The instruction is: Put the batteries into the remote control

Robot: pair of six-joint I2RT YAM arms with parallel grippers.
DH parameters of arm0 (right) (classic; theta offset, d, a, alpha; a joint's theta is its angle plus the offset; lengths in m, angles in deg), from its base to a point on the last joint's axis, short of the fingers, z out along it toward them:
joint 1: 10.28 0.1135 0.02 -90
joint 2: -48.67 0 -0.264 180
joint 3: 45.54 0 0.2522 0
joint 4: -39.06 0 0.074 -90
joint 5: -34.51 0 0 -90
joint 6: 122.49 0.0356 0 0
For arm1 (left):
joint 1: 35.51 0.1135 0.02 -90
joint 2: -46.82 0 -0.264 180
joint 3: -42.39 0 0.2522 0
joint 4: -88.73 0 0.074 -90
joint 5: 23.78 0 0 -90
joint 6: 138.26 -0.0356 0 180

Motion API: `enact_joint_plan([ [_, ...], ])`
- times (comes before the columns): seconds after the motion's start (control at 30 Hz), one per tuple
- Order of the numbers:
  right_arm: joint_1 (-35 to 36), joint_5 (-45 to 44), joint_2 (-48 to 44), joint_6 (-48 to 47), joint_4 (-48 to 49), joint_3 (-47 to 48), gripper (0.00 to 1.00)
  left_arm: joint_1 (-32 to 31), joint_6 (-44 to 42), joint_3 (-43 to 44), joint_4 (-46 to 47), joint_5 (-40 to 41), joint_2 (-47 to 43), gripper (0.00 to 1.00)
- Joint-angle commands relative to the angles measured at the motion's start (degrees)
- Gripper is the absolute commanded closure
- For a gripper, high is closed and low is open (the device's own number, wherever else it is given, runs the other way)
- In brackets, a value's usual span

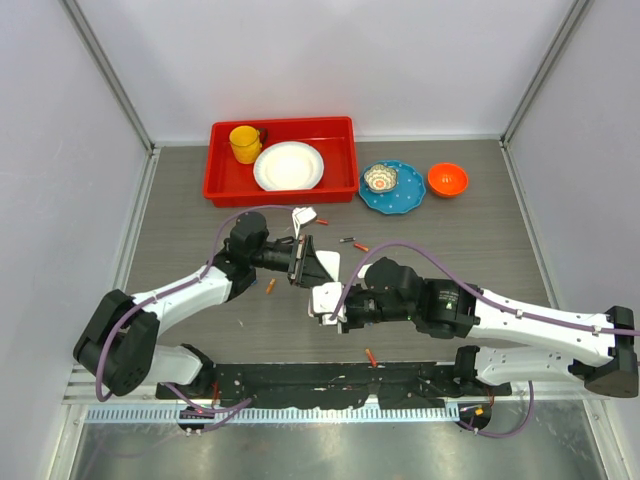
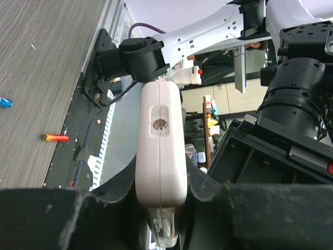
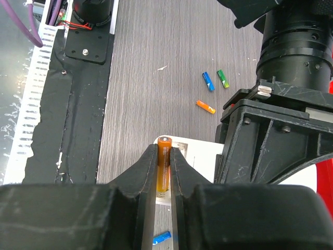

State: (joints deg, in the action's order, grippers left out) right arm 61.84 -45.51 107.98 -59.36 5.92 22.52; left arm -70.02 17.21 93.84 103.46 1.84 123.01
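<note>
Your left jaws are clamped on the remote control (image 2: 160, 146), a smooth, hard-looking white slab with rounded edges. Your right jaws pinch a slim orange battery (image 3: 164, 165) lengthwise, its tip just above the remote. That slick little cylinder could pivot or slide in the grip; press it in skewed and it may jam, pop free, or twist the remote loose.

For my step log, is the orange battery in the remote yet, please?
Out, apparently: the orange battery is pinched in the right gripper over the remote control; contact cannot be told.
</note>
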Motion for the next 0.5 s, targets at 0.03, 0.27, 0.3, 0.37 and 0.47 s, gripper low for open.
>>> enact_joint_plan([
  [0.03,0.48,0.13,0.11,-0.37,0.13,-0.07,0.99,-0.3,-0.78,0.36,0.69,-1.54,-1.83,1.0],
  [0.27,0.57,-0.31,0.63,-0.55,0.57,-0.51,0.99,-0.39,-0.78,0.36,0.6,-1.45,-2.35,1.0],
  [0.3,0.57,-0.31,0.72,-0.46,0.65,-0.69,0.99,-0.39,-0.78,0.28,0.6,-1.45,-2.44,1.0],
  [0.37,0.57,-0.31,0.81,-0.37,0.66,-1.04,0.99,-0.39,-0.78,0.19,0.69,-1.36,-2.44,1.0],
  [0.47,0.57,-1.01,0.81,-0.11,0.66,-1.57,0.99,-0.39,-0.78,0.1,0.69,-1.19,-2.88,1.0],
])
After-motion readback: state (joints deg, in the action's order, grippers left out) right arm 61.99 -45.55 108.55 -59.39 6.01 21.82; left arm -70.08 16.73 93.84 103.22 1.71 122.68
